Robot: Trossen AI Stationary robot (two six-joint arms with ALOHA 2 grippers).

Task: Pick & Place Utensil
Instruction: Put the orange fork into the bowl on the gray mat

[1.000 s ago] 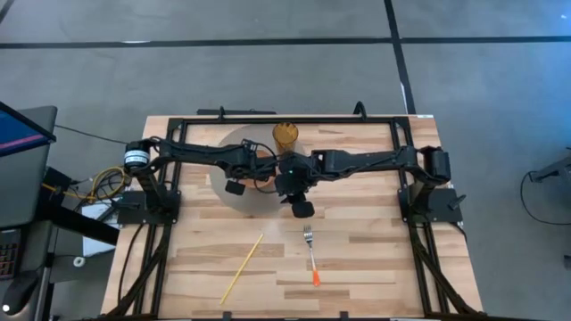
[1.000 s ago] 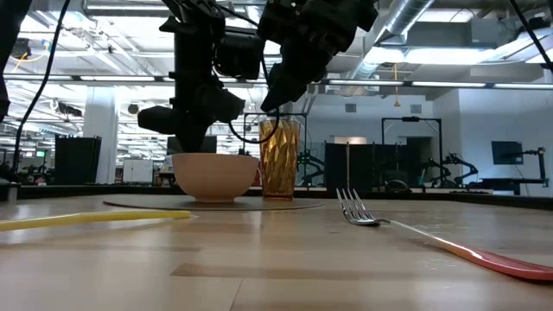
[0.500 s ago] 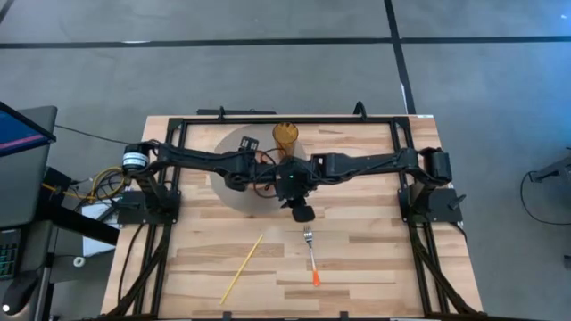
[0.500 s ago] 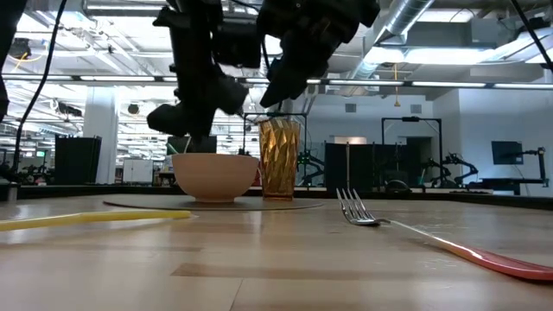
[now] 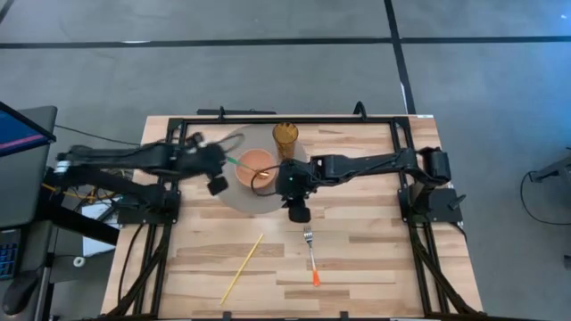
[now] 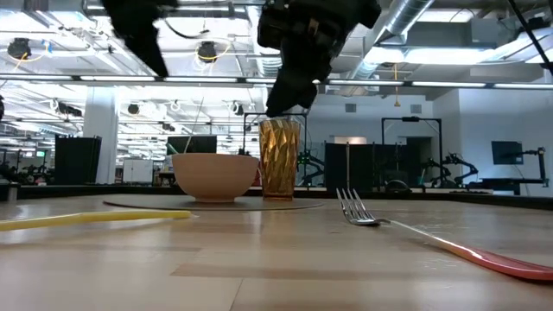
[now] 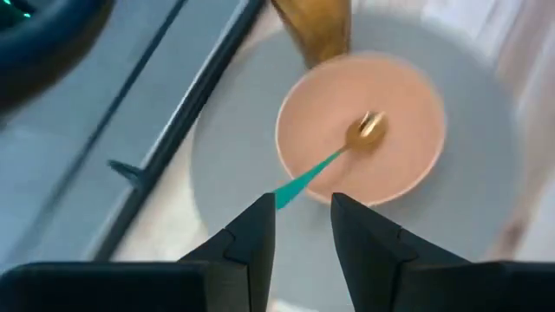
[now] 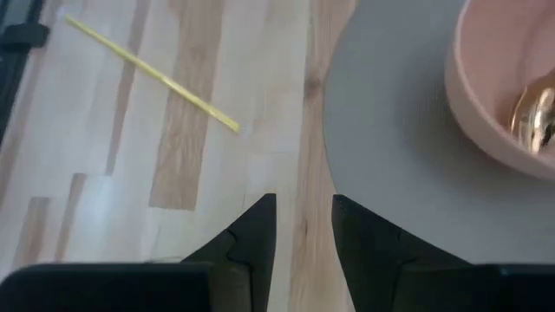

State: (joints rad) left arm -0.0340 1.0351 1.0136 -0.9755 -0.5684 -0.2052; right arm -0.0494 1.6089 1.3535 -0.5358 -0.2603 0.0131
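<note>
My left hand (image 5: 217,185), fingers slightly parted and empty, has pulled back toward the worktop's left edge, leaving the teal-handled spoon (image 7: 334,159) in the pink bowl (image 5: 257,163), so that placement looks done.

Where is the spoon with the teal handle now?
In the high view, the spoon rests in the pink bowl on the grey mat, beside the amber glass.

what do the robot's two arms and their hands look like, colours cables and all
Both arms are slim black jointed links bolted to black frame posts. The left arm trails yellow and orange cables near its base, beside a silver-ringed joint. The right arm is plain black with a blocky wrist. The left hand and the right hand each have two dark, flat, tapering fingers. No markings are legible.
</note>
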